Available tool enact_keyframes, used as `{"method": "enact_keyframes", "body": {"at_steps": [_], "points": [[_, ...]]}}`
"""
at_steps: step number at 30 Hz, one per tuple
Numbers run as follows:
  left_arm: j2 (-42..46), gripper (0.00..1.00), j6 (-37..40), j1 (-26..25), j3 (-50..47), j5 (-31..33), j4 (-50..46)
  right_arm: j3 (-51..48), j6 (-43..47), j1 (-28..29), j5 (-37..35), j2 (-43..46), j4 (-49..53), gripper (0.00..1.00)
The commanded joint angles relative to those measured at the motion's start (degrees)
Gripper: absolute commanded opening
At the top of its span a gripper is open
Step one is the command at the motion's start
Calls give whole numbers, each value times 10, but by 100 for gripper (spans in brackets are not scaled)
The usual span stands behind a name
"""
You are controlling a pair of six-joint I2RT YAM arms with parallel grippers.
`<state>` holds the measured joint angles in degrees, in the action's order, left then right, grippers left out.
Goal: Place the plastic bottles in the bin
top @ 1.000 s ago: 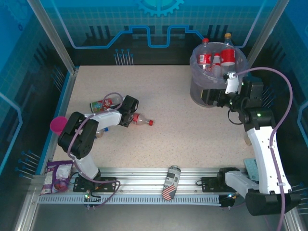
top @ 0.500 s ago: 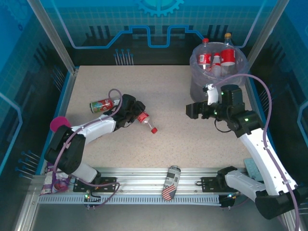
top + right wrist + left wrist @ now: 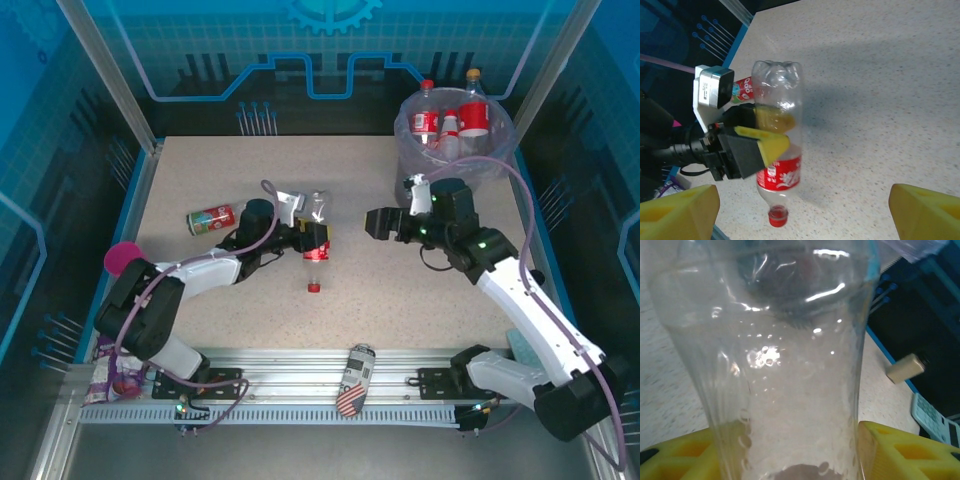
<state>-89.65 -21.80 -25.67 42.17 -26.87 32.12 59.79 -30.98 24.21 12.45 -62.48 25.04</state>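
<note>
The red-labelled bottle (image 3: pixel 317 240) is held cap-down over the middle of the table (image 3: pixel 400 300), clamped by our left gripper (image 3: pixel 303 233), with our right gripper (image 3: pixel 377 222) facing it, jaws spread wide, so we judge this a handover toward the bin (image 3: pixel 418 192), which calls for the right jaws to close before the left lets go.

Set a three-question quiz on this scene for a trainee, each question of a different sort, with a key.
1. True or false: the left gripper has its jaws shut on a red-labelled bottle.
2. Where does the bin stand on the table? A: far right corner. B: near left corner. C: centre.
3. Fill in: the right gripper has its jaws ____.
Key: 1 true; 2 A; 3 open.
</note>
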Motion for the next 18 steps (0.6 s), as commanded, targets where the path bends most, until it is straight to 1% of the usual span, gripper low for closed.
{"method": "enact_keyframes", "body": {"at_steps": [1, 2, 4, 7, 12, 15, 16, 18], "points": [[-33, 59, 37, -1, 12, -101, 87, -22, -44, 8, 32, -20, -99, 89], [-40, 59, 28, -2, 14, -113, 105, -25, -51, 8, 44, -29, -124, 89], [-47, 58, 17, -5, 17, -121, 125, -16, -55, 8, 55, -53, -136, 89], [-43, 54, 26, -14, 28, -122, 107, -10, -58, 13, 55, -84, -157, 89], [-31, 54, 25, -21, 38, -117, 74, 10, -54, 17, 63, -137, -185, 89], [-26, 54, 24, -27, 43, -116, 70, 25, -61, 20, 84, -173, -209, 88], [-26, 54, 23, -28, 44, -116, 69, 28, -65, 22, 90, -183, -217, 88], [-21, 54, 24, -30, 48, -115, 66, 29, -68, 26, 101, -197, -236, 81]]}}
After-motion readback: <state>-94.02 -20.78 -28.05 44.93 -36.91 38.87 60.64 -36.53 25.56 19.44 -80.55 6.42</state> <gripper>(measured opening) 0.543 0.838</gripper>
